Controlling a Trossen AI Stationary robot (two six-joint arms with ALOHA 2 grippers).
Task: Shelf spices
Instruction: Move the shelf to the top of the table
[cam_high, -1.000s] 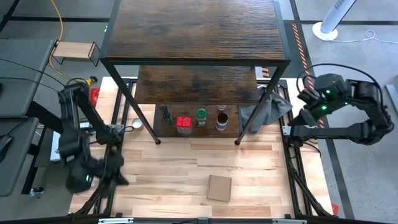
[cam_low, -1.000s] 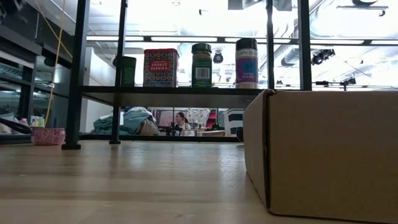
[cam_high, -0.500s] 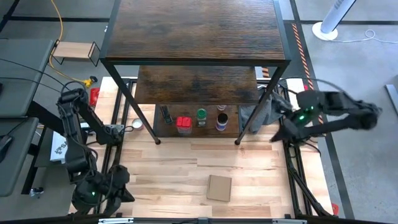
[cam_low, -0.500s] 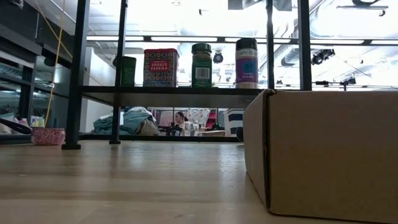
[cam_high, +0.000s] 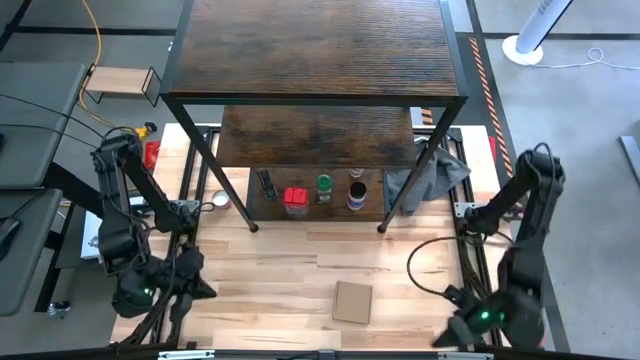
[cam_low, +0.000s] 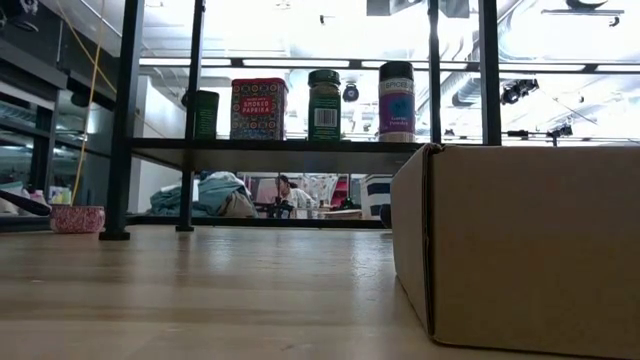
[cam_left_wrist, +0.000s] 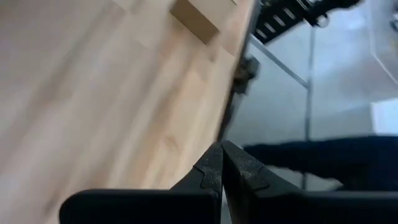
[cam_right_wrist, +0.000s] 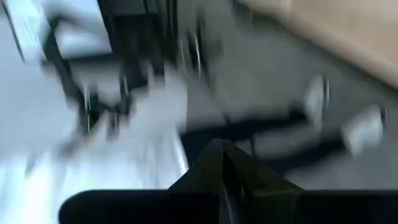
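The shelf stands at the table's far middle. On its lowest board several spices stand upright in a row: a dark one, a red boxy one, a green-lidded one and a purple-lidded one, with a pale one behind it. My left gripper hovers shut over the near left corner, far from the spices. My right gripper is shut at the near right corner, just inside the table's edge. Both wrist views show fingers pressed together: left, right.
A flat brown cardboard piece lies on the table near the front and fills the low view's right side. A grey cloth lies by the shelf's right legs. A small bowl sits left of the shelf. A small light-wood rack stands off the table at far left.
My right arm has swung fast from the table's far right, beside the shelf, to the near right corner, sinking and rolling its wrist, fingers still shut. My left gripper dipped toward the near edge and came partway back. The spices have not moved.
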